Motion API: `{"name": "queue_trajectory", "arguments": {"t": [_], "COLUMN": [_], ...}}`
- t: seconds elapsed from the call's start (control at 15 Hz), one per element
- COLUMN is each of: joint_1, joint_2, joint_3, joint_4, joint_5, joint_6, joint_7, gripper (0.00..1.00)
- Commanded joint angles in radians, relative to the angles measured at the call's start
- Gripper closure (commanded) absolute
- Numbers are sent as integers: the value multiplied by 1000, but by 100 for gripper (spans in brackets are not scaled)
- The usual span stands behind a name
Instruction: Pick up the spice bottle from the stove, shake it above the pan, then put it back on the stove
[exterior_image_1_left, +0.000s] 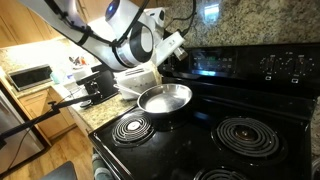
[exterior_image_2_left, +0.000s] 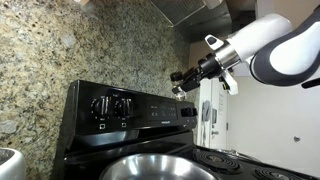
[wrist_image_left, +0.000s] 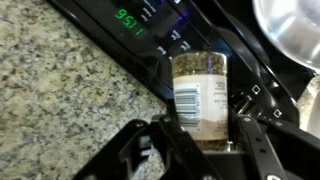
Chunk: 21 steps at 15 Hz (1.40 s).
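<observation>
Wrist view: spice bottle (wrist_image_left: 203, 92) label print too blurred to read, and its lower end is hidden betw. the jaws of the gripper (wrist_image_left: 205, 138), itself cut by the bottom edge. Pan (wrist_image_left: 292, 28) is only a rim arc, rest lost past the top-right corner. In an exterior view the pan (exterior_image_2_left: 150, 166) is cut by the bottom edge, the arm (exterior_image_2_left: 288, 45) by the right edge, and knob (exterior_image_2_left: 110, 105) markings are too small to read. In an exterior view the front burner (exterior_image_1_left: 226, 175) is cut at the bottom, and the gripper (exterior_image_1_left: 165, 55) is a dark blur vs. the stove (exterior_image_1_left: 250, 62) panel; bottle can't be made out there.
</observation>
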Motion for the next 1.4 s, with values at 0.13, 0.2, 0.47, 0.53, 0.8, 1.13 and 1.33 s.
{"name": "queue_trajectory", "arguments": {"t": [0.13,0.2,0.47,0.53,0.8,1.13,1.33], "joint_1": [-29,-30,144,179,412,595,561], "joint_2": [-9,-10,-2,6,83,211,174], "joint_3": [37,37,-164,-202,-470,-674,-584], "joint_4": [-22,-23,85,103,248,363,301], "joint_5": [-21,-22,175,214,429,506,447], "joint_6": [0,0,1,1,0,0,0], "joint_7": [5,5,-131,-154,-275,-283,-231], "gripper": [57,57,82,82,82,82,82]}}
